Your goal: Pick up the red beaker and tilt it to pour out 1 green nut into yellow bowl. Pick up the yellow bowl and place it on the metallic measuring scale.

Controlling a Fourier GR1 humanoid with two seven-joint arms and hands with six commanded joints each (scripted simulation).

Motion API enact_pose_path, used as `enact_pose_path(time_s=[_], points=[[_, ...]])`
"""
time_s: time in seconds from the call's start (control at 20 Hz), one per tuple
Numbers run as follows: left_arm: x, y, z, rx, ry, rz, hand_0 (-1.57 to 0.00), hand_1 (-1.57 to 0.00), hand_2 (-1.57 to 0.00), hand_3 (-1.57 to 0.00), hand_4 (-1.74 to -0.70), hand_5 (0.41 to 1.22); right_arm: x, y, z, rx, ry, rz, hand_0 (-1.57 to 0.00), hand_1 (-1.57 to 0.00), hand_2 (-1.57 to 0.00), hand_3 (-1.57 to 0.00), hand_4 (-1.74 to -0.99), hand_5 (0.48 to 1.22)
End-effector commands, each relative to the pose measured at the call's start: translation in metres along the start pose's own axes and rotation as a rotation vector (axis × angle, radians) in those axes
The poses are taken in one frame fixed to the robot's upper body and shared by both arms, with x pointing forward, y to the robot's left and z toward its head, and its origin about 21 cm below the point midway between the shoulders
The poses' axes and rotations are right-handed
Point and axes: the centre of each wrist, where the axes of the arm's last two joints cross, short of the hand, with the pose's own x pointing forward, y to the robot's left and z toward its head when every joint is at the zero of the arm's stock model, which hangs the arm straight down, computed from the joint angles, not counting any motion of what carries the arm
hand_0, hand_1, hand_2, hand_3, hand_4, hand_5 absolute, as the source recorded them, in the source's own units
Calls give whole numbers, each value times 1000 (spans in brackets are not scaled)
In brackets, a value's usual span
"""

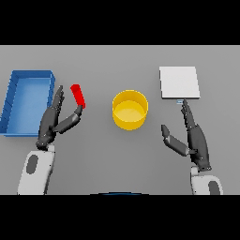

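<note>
Left robot hand [52,123] reaches up from the near left part of the surface [98,159], its fingers stretched straight toward the far edge and its thumb angled out to the right. The thumb tip lies at the lower end of the red beaker [78,96]; the straight fingers run just left of it, so the robot hand is spread open and not closed round anything. Whether the thumb actually touches the beaker cannot be told.

The red beaker is a small red cylinder, tilted with its top leaning toward the far left. It sits between the blue tray [27,102] at the left edge and the yellow bowl [130,109] at the middle of the surface. The bowl stands upright, round and open.

Right robot hand [194,138] rises from the near right, fingers straight, thumb splayed left, holding nothing. Its fingertips point at the near edge of the pale square measuring scale [179,82] toward the far right.
</note>
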Motion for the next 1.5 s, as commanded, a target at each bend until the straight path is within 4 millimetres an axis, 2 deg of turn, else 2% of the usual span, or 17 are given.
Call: enact_pose_path(time_s=[0.0, 0.1, 0.2, 0.45, 0.6, 0.8, 0.9, 1.05, 1.1, 1.15, 1.2, 1.3, 1.4, 1.45], points=[[-2, 1, -5, 3, -7, -3, 1, 1, 1, 1, -1153, 638, 0, 0, -2, -1, 1, -6, 1, 1, 1, 1, -1193, 658], [-5, -1, -21, 11, 20, -16, 1, 1, 1, 1, -1150, 632, 1, 3, -4, 7, -1, -12, 1, 1, 1, 1, -1213, 664], [-13, -3, -30, 5, 22, -14, 1, 1, 1, 1, -1154, 629, -2, -4, -5, -6, -2, -9, 1, 1, 1, 1, -1229, 667], [-16, -12, -56, -1, 5, -4, 1, 1, 1, 1, -1194, 631, -1, 0, -5, -2, -14, -5, 1, 1, 1, 1, -1247, 672], [-25, -17, -64, -2, -1, -43, 1, 1, 1, 1, -1230, 649, 2, 1, -3, 7, -11, 0, 1, 1, 1, 1, -1247, 679], [-18, -27, -82, -3, -16, -69, 1, 1, 1, 1, -1261, 671, 2, -3, -7, 5, -7, -16, 1, 1, 1, 1, -1267, 692], [-19, -28, -87, -3, -21, -74, 1, 1, 1, 1, -1262, 680, -2, 1, -3, 6, -7, -16, 1, 1, 1, 1, -1262, 691], [-21, -30, -93, 7, -51, -68, 1, -24, -41, 1, -1297, 715, 0, -5, -3, -8, -15, -6, 1, 1, 1, 1, -1259, 691], [-22, -37, -94, 13, -55, -57, -93, -141, -150, -47, -1324, 741, 2, -3, -4, -4, -15, -3, 1, 1, 1, 1, -1255, 691], [-26, -37, -94, 33, -53, -52, -322, -364, -358, -218, -1355, 770, 1, -4, -2, -6, -16, 5, 1, 1, 1, 1, -1252, 690], [-27, -39, -94, 45, -44, -45, -572, -606, -600, -421, -1424, 860, 0, -4, -1, -7, -17, 1, 1, 1, 1, 1, -1247, 688], [-27, -45, -96, 37, -83, -53, -932, -953, -950, -761, -1529, 990, 2, -3, -2, -2, -21, 12, 1, 1, 1, 1, -1241, 695], [-27, -48, -97, 36, -102, -30, -1162, -1176, -1173, -997, -1601, 1073, 3, -1, -6, -8, -12, 0, 1, 1, 1, 1, -1233, 688], [-28, -49, -97, 37, -100, -30, -1244, -1255, -1253, -1111, -1572, 1103, 0, -1, -5, -10, -9, -1, 1, 1, 1, 1, -1233, 686]])
